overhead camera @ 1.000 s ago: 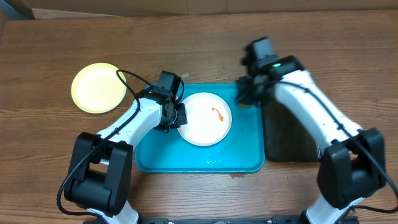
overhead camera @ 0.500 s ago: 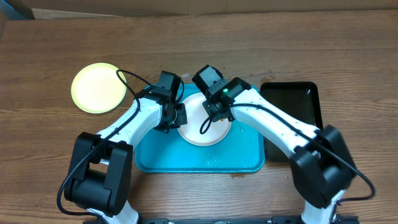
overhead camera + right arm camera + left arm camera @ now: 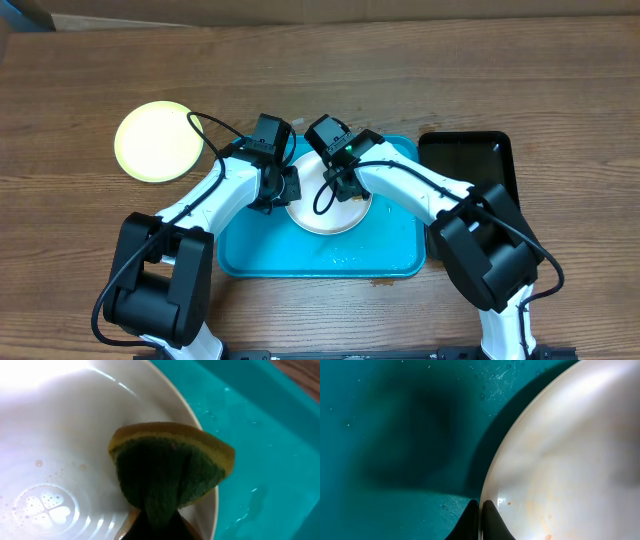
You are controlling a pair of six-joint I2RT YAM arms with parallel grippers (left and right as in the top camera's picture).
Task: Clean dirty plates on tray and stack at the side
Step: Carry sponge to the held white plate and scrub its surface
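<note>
Brown wooden table (image 3: 400, 70), turquoise plastic tray (image 3: 250, 255): my left gripper (image 3: 480, 515) pinches the round white plate (image 3: 330, 215) at its rim, my right gripper (image 3: 150, 527) clamps a yellow-green sponge (image 3: 170, 475), seemingly pressed onto it.

Table (image 3: 560, 80): blue tray (image 3: 390, 250), blk tray (image 3: 480, 160), plate (image 3: 155, 140)

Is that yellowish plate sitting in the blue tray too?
No, the yellow-green plate lies on the wooden table, apart from the turquoise tray and off to its left.

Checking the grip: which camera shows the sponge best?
The right wrist view: the green-and-yellow sponge sits centre frame, pinched by the right gripper on the white plate. Overhead, that gripper hides it; the left wrist view misses it.
</note>
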